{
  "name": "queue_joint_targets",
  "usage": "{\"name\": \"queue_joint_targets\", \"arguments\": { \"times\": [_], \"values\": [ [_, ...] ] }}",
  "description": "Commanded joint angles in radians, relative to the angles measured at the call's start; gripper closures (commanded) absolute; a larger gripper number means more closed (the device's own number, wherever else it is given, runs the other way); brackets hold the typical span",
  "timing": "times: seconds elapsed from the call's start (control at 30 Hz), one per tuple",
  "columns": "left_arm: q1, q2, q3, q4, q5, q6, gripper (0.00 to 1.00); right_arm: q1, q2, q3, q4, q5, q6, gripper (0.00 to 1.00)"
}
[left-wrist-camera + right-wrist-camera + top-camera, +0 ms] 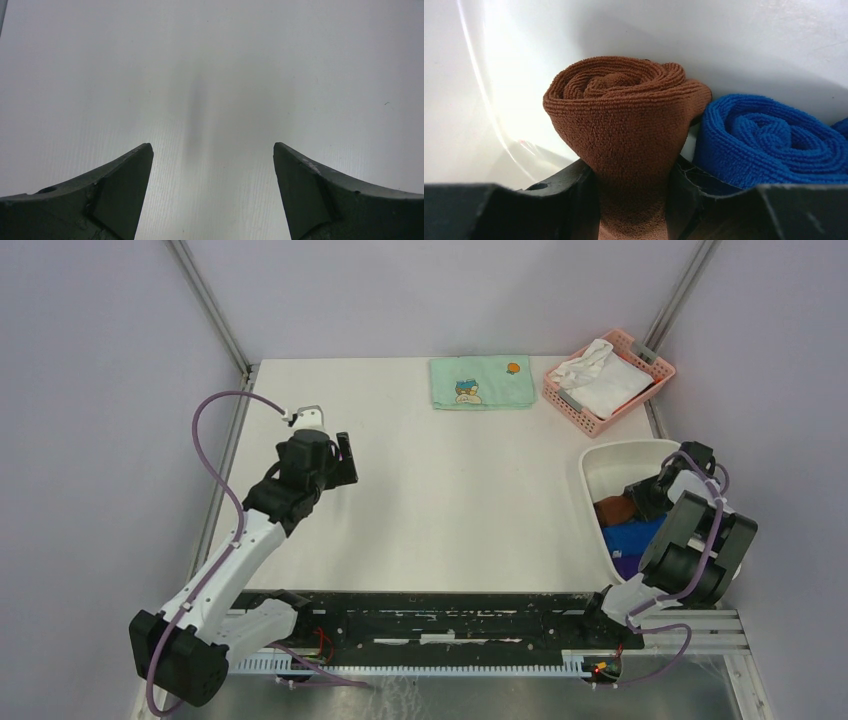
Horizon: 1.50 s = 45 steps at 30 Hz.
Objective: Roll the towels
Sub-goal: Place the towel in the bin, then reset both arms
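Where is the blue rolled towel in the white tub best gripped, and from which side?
Probably across the middle of the roll, pressing its curved sides so the layers stay wound, not its spiral end. The blue towel lies close beside the brown towel, which the right pincer holds, and near the wall of the white tub, so come from above, through the tub's open top.

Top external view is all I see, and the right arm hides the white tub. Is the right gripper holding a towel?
Observer: Yes, the right gripper is shut on the rust-brown towel, which is rolled up.
Operator: What's beside it?
Observer: A rolled royal blue towel, right next to it, against the white tub's wall.
Operator: And the left gripper?
Observer: The left gripper is wide open, only bare table between its jaws.
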<state>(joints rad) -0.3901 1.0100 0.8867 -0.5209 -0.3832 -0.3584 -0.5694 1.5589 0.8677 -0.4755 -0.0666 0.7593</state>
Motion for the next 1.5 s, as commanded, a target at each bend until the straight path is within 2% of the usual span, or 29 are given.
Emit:
{"name": "queue_joint_targets", "arguments": {
  "times": [0.0,0.23,0.43,0.57,0.9,1.13,1.23,1.3,1.47],
  "values": [
    [0.0,0.012,0.001,0.045,0.007,0.047,0.04,-0.005,-0.031,0.008,-0.106,0.119,-0.041,0.52],
    [0.001,0.028,0.006,0.041,0.013,0.047,0.04,-0.005,-0.021,0.001,-0.126,0.167,-0.028,0.47],
    [0.0,0.024,0.004,0.042,0.014,0.047,0.04,-0.006,0.046,-0.023,-0.102,0.172,-0.008,0.4],
    [0.001,0.024,0.004,0.041,0.016,0.047,0.04,-0.005,0.025,-0.032,-0.093,0.156,0.002,0.34],
    [0.001,0.019,0.006,0.042,0.021,0.049,0.04,-0.005,-0.098,0.021,-0.157,0.093,0.012,0.2],
    [0.001,0.007,0.004,0.041,0.029,0.049,0.04,-0.006,-0.195,0.053,-0.219,0.067,0.03,0.14],
    [0.001,-0.005,0.007,0.04,0.036,0.044,0.04,-0.004,-0.273,0.068,-0.262,0.073,0.028,0.11],
    [0.0,-0.021,0.014,0.037,0.046,0.04,0.04,-0.005,-0.336,0.085,-0.286,0.071,0.014,0.0],
    [0.001,-0.092,0.051,0.019,0.07,0.006,0.04,-0.005,-0.518,0.142,-0.342,0.01,-0.058,0.0]
  ]
}}
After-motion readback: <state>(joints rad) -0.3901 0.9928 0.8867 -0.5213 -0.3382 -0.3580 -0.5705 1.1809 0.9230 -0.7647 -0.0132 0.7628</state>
